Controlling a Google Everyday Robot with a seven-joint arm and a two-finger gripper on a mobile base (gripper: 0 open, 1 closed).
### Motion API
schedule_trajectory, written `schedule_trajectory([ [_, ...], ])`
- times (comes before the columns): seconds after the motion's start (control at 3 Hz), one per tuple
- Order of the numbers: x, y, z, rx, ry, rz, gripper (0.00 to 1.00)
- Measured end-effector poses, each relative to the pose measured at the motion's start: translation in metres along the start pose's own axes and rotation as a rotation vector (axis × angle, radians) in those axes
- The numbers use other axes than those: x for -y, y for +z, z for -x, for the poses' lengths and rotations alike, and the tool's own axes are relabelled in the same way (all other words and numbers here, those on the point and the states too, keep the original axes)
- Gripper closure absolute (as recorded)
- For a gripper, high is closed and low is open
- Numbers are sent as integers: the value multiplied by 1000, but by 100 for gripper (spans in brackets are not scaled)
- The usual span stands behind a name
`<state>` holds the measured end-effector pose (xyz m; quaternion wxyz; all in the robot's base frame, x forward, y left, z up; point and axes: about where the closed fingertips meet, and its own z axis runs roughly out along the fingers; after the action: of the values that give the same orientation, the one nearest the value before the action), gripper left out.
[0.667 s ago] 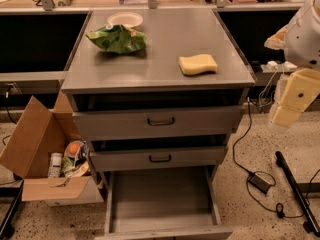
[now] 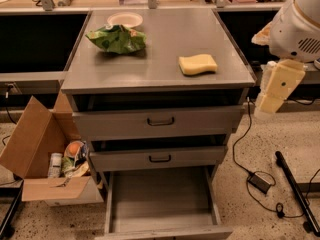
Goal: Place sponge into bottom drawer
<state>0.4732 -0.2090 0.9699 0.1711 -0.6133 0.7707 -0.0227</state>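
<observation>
The pale yellow sponge (image 2: 198,64) lies flat on the right part of the grey cabinet top (image 2: 160,44). The bottom drawer (image 2: 162,194) is pulled out at floor level, and its grey tray shows nothing inside. My gripper (image 2: 272,96) hangs off the white arm (image 2: 297,26) at the right, just past the cabinet's right edge. It points down, below and to the right of the sponge, and is not touching it. It holds nothing that I can see.
A green foil snack bag (image 2: 117,38) and a white bowl (image 2: 125,19) sit at the back left of the top. The two upper drawers with black handles (image 2: 160,120) stand slightly ajar. An open cardboard box (image 2: 45,159) with bottles stands on the floor left. Cables and a power brick (image 2: 260,182) lie on the floor right.
My gripper has shifted a little to the left, closer to the cabinet's right edge. The sponge and the drawers have not moved.
</observation>
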Motion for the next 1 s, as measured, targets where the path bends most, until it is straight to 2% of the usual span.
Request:
schedule_trajectory([
  [0.33, 25, 28, 16, 35, -40, 29, 0],
  [1.0, 64, 94, 50, 154, -62, 82, 0],
])
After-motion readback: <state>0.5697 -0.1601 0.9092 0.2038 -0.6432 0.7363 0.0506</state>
